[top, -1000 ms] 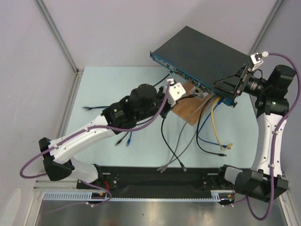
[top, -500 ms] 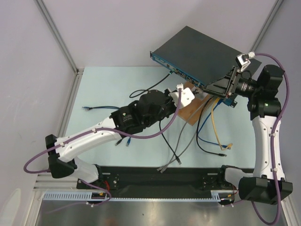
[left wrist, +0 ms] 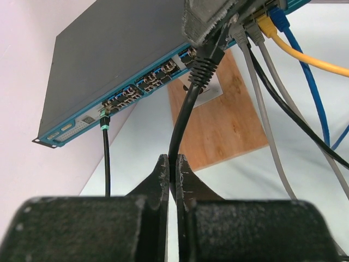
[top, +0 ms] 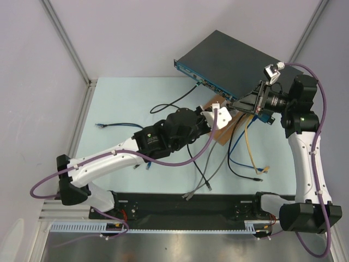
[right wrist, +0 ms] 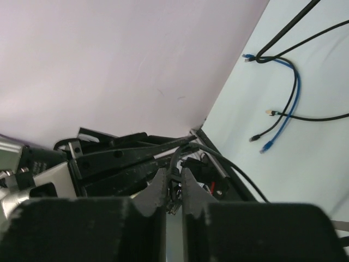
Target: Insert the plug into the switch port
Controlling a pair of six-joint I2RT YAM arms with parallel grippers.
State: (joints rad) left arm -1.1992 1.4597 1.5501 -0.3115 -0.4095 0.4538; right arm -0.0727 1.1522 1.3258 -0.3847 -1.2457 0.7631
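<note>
While both tools grip one black cable [left wrist: 182,120], its plug [left wrist: 203,68] hangs just in front of the switch [top: 234,60].
The left tool [left wrist: 171,164] is clenched on the cable below the plug. The right tool [right wrist: 173,177] pinches the plug end close to the switch's blue face and its row of sockets. A wooden board [left wrist: 229,120] lies on the counter [top: 125,98] under the switch's front edge.

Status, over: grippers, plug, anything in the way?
Left gripper shut on black cable. Right gripper shut on its plug at switch face, tip hidden. Plugged cables crowd alongside.
</note>
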